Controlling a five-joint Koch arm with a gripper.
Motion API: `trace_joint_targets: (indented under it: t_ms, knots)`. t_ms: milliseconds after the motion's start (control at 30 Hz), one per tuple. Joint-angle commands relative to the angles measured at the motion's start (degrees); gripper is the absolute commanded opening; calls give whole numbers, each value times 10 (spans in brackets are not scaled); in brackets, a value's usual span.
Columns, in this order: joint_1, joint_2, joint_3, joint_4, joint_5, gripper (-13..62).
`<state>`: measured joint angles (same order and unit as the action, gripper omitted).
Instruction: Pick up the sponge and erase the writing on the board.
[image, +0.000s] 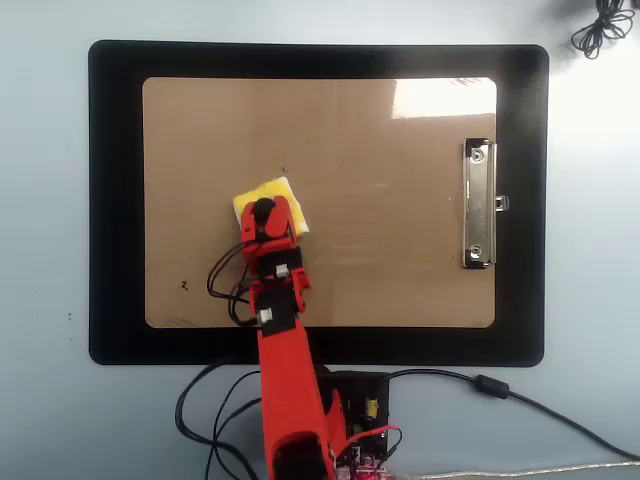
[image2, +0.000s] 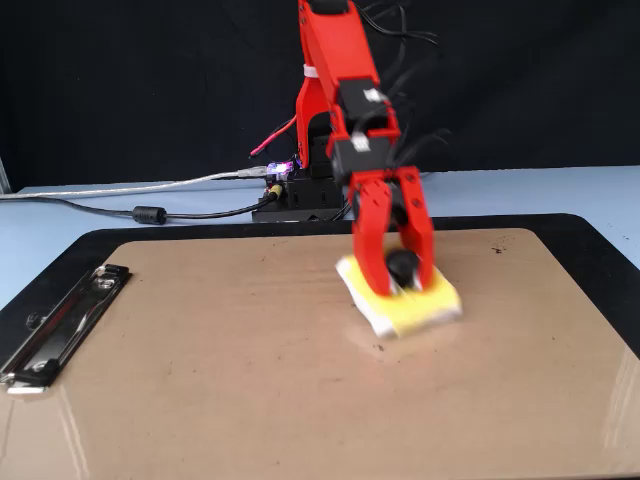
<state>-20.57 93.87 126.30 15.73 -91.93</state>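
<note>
Sponge (image2: 405, 300), a small yellow foam square, lies flat on the board (image2: 200, 380), its black knob clenched by the tool (image2: 400, 272).

Red arm, yellow sponge, brown board on black.

The sponge (image: 267, 196) is yellow with a black knob; the board (image: 400, 260) is glossy plain brown with a silver clip (image: 478, 205), lying on a black mat (image: 115, 200) over a pale blue counter (image: 40, 200).
</note>
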Motion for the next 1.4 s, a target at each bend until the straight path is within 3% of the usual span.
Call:
trace_joint_targets:
  t_ms: [0, 133, 333, 433, 600, 767, 967, 1267, 1333, 1367]
  knots:
    - [0, 83, 47, 16, -9, -80]
    - [25, 117, 90, 8, -8, -80]
    - [39, -158, -120, -105, -6, -80]
    - [40, -207, -190, -105, -7, -80]
    - [23, -5, -144, -16, -7, -80]
    - [-123, 162, -144, 104, -9, -80]
    - [-323, 125, -138, 99, -11, -80]
    - [-385, 84, -74, 85, -7, -75]
    - [-385, 83, -48, 65, -6, 62]
    - [-385, 83, -35, 54, -5, 189]
